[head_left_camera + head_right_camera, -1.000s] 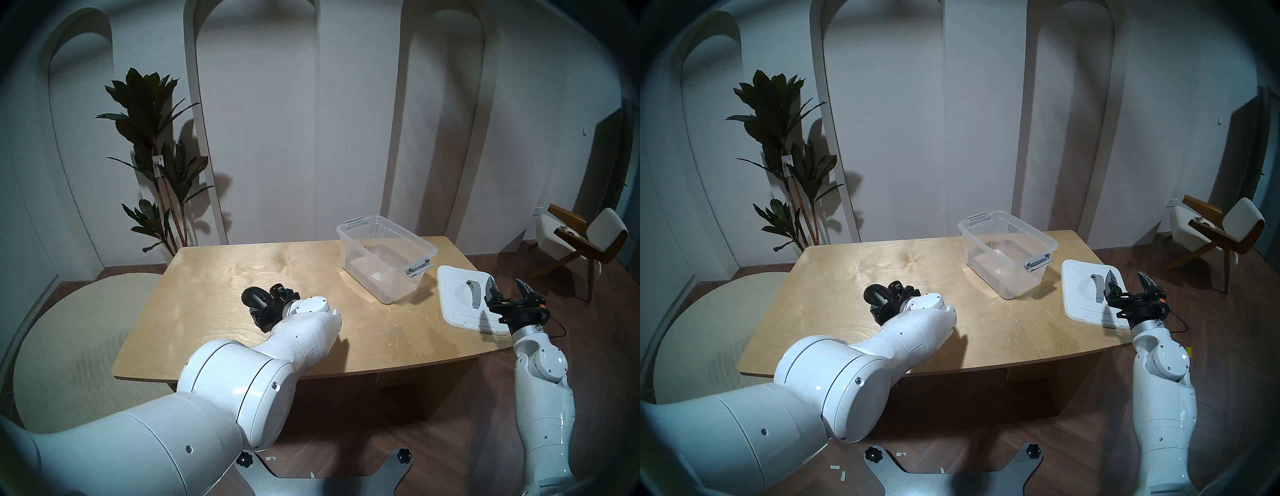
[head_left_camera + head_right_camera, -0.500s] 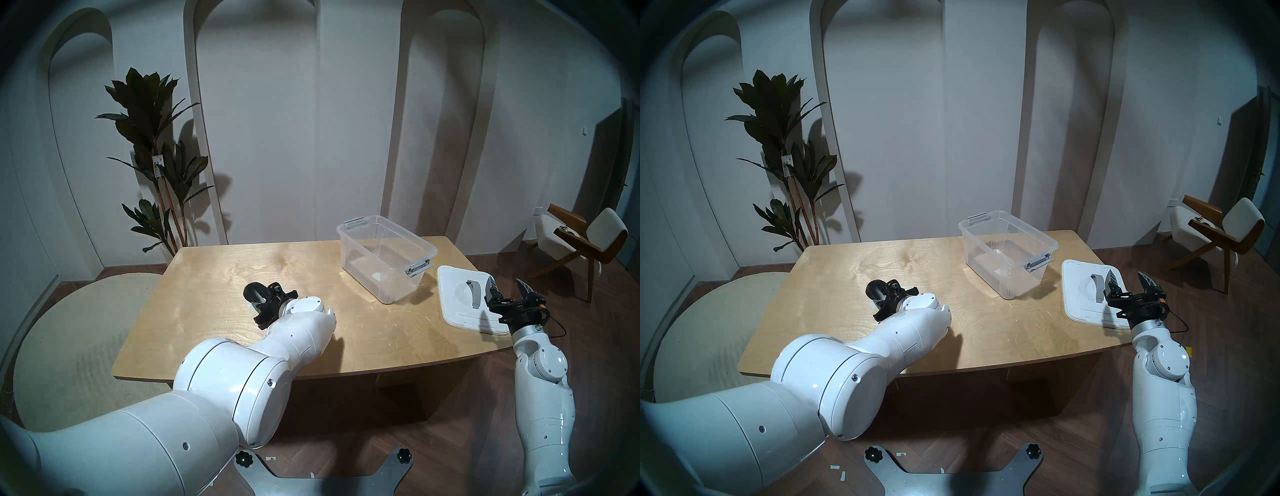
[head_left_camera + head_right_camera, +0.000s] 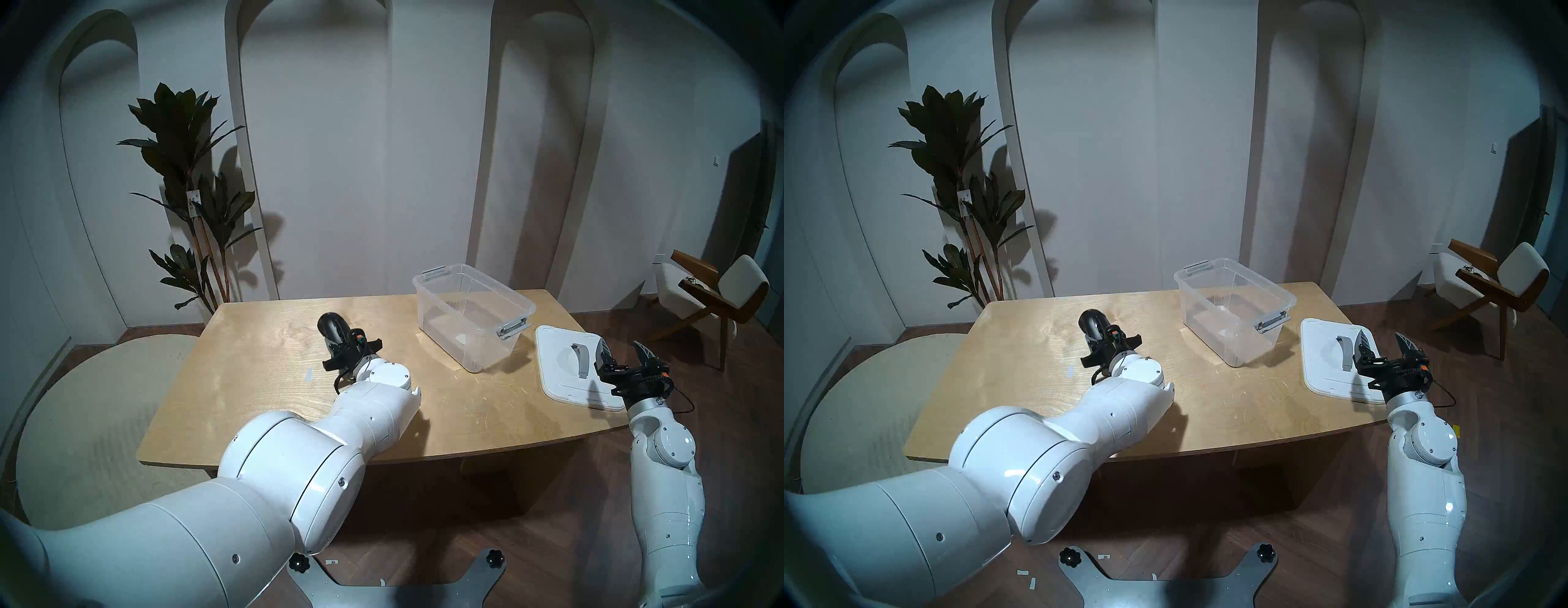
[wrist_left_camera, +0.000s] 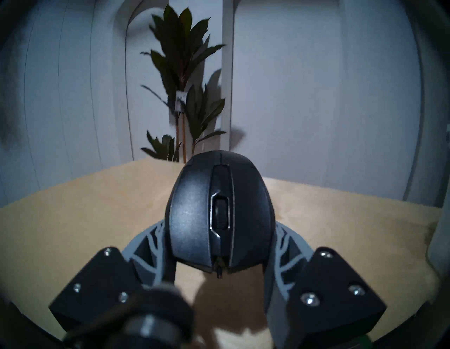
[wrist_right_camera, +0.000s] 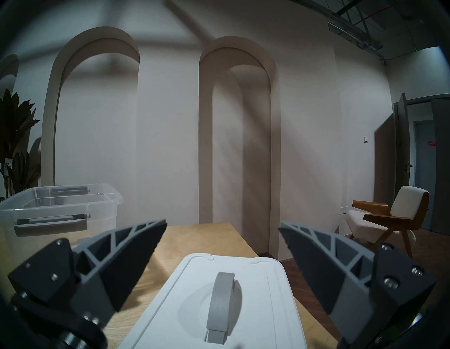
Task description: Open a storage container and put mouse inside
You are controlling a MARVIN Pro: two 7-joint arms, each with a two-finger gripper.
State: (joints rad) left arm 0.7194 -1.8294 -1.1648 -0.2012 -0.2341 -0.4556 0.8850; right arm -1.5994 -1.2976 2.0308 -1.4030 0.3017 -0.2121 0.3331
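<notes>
The black computer mouse (image 4: 220, 214) is pinched between the two grey ribbed fingers (image 4: 151, 240) of the left gripper (image 3: 339, 342), one finger pressed against each flank, with the scroll wheel turned toward the wrist camera. In the head views the mouse (image 3: 332, 329) is seen held clear of the wooden table (image 3: 445, 407), over its middle portion, with the gripper pointing roughly level toward the far left side of the table. A small pale mark (image 3: 309, 374) is seen on the tabletop just to the left of the left wrist.

The clear plastic storage container (image 3: 473, 314) is found uncovered near the far right part of the table, well apart from the mouse; grey latches are visible at both short ends — one (image 3: 511, 329) at the near end, one at the far end. Nothing can be made out inside it apart from a pale patch seen through the base. The white lid (image 3: 564, 378) is laid flat at the right edge of the table, just beside the container, its grey arched handle (image 3: 581, 361) facing up.

The right gripper (image 3: 621, 354) is held above the near right part of the lid with its fingers (image 5: 126, 258) spread wide and nothing between them; in the right wrist view the handle (image 5: 222, 299) is seen below the gap, untouched.

A potted plant (image 3: 186, 187) is stood against the wall beyond the far left corner, and a wooden armchair (image 3: 712, 297) is placed to the right.
</notes>
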